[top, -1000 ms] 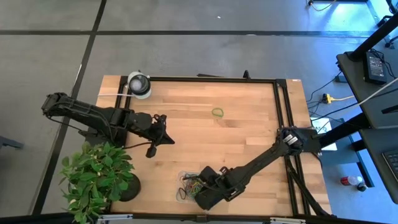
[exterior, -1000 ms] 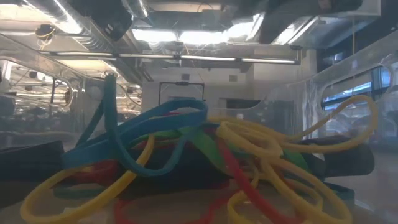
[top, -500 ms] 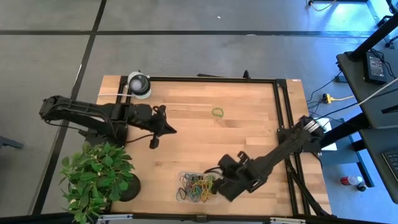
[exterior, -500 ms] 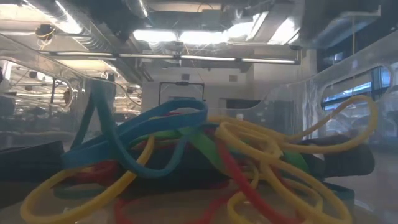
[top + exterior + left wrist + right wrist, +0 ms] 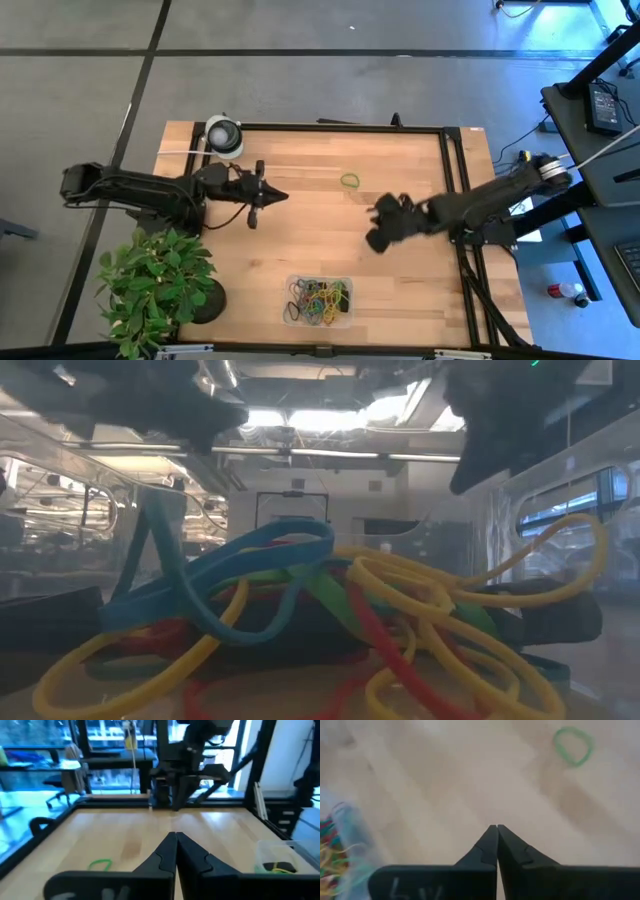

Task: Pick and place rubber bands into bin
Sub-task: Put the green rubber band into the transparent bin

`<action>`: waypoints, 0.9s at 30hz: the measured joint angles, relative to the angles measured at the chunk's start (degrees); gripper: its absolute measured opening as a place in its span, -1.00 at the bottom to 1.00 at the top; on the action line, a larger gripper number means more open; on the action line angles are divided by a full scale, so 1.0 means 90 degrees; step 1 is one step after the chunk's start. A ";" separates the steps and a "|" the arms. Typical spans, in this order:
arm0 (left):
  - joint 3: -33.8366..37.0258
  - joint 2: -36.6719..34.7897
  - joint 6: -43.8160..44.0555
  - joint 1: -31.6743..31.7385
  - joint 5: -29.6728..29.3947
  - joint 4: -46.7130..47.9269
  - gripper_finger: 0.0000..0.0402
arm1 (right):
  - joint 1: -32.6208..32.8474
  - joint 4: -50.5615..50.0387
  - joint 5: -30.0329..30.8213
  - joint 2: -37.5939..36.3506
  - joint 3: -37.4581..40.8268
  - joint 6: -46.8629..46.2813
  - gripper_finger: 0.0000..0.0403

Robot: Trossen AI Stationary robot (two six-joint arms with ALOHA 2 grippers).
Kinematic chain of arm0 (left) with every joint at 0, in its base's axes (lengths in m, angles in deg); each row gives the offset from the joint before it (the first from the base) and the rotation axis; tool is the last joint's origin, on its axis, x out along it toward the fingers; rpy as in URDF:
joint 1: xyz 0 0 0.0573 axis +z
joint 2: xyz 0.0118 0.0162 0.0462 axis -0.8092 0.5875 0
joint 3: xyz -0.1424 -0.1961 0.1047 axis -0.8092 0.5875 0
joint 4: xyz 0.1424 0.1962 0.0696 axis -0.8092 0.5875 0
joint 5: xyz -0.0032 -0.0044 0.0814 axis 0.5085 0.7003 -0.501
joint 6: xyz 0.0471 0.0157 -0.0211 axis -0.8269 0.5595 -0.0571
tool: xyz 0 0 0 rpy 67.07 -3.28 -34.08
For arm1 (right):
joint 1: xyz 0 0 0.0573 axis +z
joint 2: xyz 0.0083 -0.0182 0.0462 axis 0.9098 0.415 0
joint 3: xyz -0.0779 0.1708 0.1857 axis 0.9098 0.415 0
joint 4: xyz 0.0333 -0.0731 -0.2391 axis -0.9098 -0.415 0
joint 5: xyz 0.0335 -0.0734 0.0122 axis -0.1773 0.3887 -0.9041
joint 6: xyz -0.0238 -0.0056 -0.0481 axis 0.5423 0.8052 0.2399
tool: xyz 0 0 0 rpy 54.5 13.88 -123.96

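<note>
Many coloured rubber bands [image 5: 320, 298] lie heaped in the clear bin [image 5: 292, 312] near the table's front edge; the low view shows the rubber bands [image 5: 330, 620] from inside the bin. One green rubber band [image 5: 349, 181] lies flat on the wood toward the far side, and also shows in the right wrist view [image 5: 573, 746] and the left wrist view [image 5: 100, 865]. My right gripper [image 5: 374, 228] is shut and holds nothing, right of centre between the bin and the green band. My left gripper [image 5: 284, 196] is shut and holds nothing, left of the green band.
A round white-and-grey object [image 5: 224, 136] sits at the far left corner. A potted plant [image 5: 160, 285] stands at the near left, beside the bin. A black frame rail [image 5: 452, 190] runs along the table's right side. Bare wood lies between the two grippers.
My right gripper has left the bin and swung toward the far and right edges, ending over bare wood. My left gripper has crept toward the far edge. In the bin, one upright blue band loop has shifted slightly; the heap otherwise stays put.
</note>
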State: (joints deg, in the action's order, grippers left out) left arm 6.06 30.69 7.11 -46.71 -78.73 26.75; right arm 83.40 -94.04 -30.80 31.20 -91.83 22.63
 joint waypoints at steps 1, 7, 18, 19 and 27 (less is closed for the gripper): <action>0.0154 -0.0028 -0.0001 0.0020 -0.0032 -0.0218 -0.99 | -0.0270 0.0046 -0.0142 -0.0155 0.0075 0.0348 -0.96; 0.0890 -0.0551 -0.0065 0.0050 -0.0372 -0.0543 -0.99 | -0.1913 0.0387 -0.0957 -0.0480 0.0142 0.2338 -0.93; 0.1760 -0.2384 0.0158 0.0023 -0.0475 -0.0014 -0.99 | -0.3537 0.1376 -0.1967 0.0022 0.0142 0.4043 -0.93; 0.1839 -0.2498 0.0190 0.0023 -0.0354 -0.0012 -0.99 | -0.3600 0.1375 -0.1993 0.0103 0.0142 0.4094 -0.93; 0.2124 -0.3353 0.0590 0.0037 -0.0269 0.0829 -0.99 | -0.3979 0.1444 -0.2767 0.1078 0.0142 0.4277 -0.93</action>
State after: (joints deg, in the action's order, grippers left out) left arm 25.19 0.51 12.42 -46.38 -81.15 34.21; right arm 47.59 -81.05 -55.71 40.90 -90.55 61.12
